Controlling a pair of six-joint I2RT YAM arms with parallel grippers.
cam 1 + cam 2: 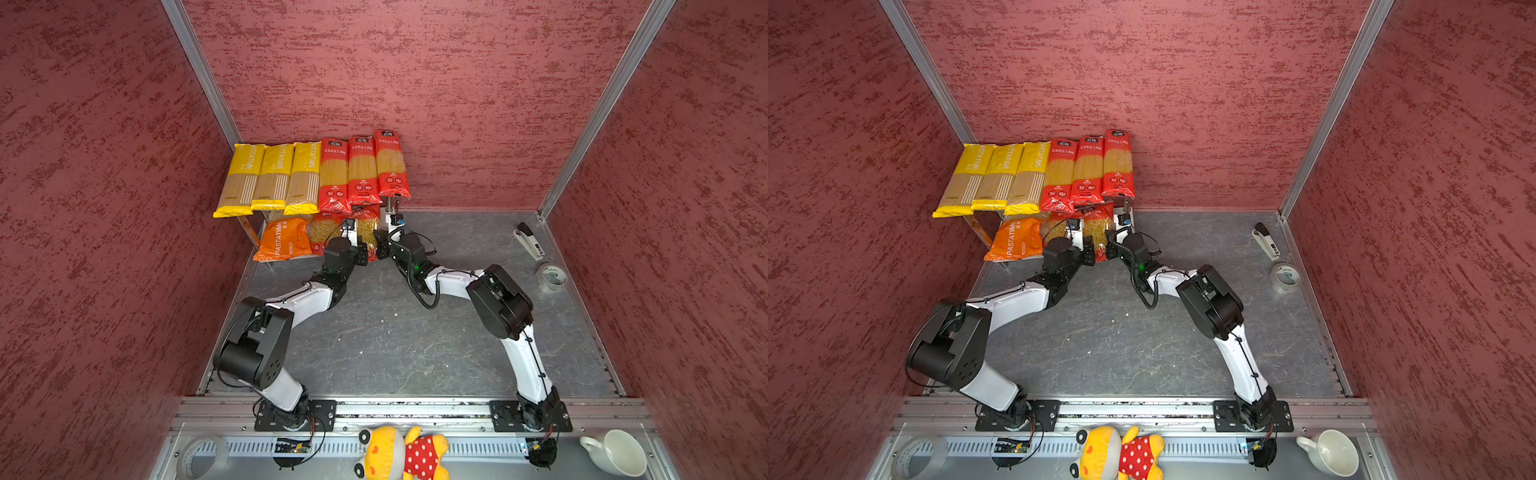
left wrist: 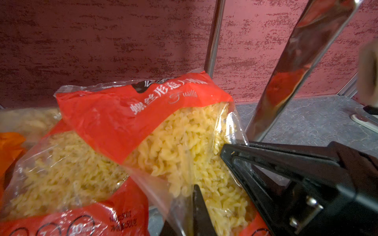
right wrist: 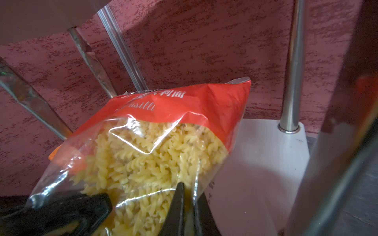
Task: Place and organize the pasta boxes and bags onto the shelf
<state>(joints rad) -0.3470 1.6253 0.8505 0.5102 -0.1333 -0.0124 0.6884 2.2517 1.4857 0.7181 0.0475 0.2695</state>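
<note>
Fusilli bag (image 2: 143, 126) tilted over lower board (image 3: 255, 163) of shelf, overlapping second red bag (image 2: 61, 163). Left gripper (image 2: 197, 196) and right gripper (image 3: 184, 206) both pinched shut on its clear film. Probably soft, shifting and slippery. Safest held near the crimped seams.

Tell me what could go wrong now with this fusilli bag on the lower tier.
1. Both the left tool and the right tool pinch the thin clear film of the fusilli bag; pulling apart may tear it.
2. It lies partly on the neighbouring red bag, so it may slide on release.
3. The red spaghetti packs sit on the tier just above; rising carelessly could knock them.
</note>
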